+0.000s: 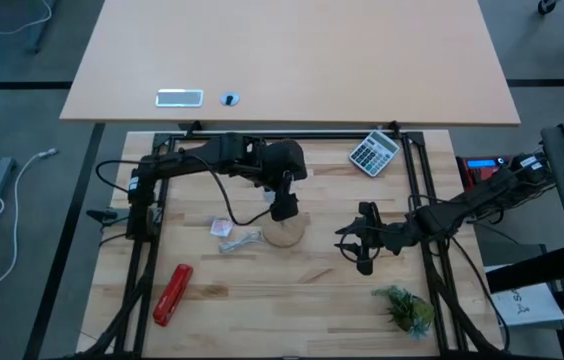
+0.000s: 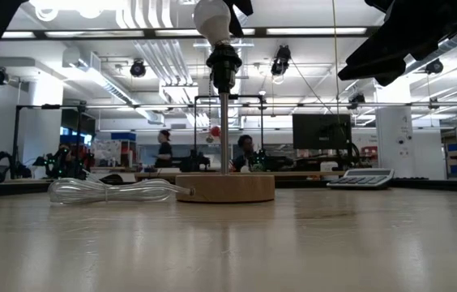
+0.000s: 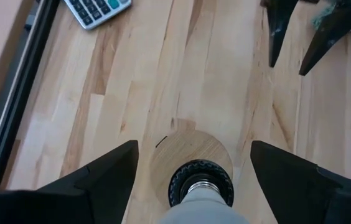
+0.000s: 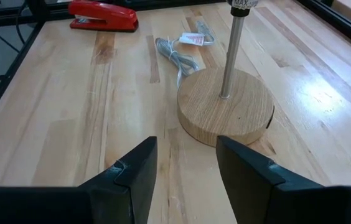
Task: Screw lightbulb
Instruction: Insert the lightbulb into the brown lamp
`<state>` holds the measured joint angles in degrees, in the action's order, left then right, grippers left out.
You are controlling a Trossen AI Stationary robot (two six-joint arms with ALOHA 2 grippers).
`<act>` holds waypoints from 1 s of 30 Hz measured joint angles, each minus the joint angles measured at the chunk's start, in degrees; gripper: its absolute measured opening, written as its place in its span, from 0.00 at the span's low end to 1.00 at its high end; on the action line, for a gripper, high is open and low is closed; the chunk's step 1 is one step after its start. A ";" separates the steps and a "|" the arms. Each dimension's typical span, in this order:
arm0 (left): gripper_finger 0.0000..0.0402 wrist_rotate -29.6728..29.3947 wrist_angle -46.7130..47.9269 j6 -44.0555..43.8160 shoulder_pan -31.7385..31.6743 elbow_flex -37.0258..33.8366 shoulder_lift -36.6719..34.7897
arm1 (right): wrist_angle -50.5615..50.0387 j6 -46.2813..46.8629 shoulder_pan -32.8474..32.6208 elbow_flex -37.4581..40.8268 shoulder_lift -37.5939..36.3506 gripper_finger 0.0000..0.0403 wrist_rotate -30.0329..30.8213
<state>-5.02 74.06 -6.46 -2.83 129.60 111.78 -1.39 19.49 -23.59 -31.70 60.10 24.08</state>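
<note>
Lightbulb (image 3: 201,208) seated in socket between spread jaws.

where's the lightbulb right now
The lightbulb sits in the black socket atop the lamp's metal post, between the left claw's open fingers, above the wooden base.

Open lab behind; ceiling light strips (image 2: 151,32); dark monitor (image 2: 321,130).
</note>
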 joint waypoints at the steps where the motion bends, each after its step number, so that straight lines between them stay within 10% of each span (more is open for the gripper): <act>1: 0.75 0.00 -0.50 0.03 0.01 0.00 -0.30 | 0.01 0.00 0.00 0.00 0.00 0.40 -0.01; 17: 0.69 -0.07 -0.58 2.97 3.31 0.02 -13.64 | 3.79 -2.45 2.90 0.00 0.00 0.41 0.09; 22: 0.65 -8.14 5.55 0.45 6.29 -0.63 -17.90 | 7.74 -2.54 6.50 0.01 0.00 0.40 0.14; 30: 0.62 -14.68 -1.90 -3.30 11.81 -14.93 -26.08 | 10.29 -1.22 8.44 0.00 0.00 0.39 0.07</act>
<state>-19.70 72.16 -9.76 8.98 114.67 85.70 8.90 18.26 -15.16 -31.70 60.10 24.14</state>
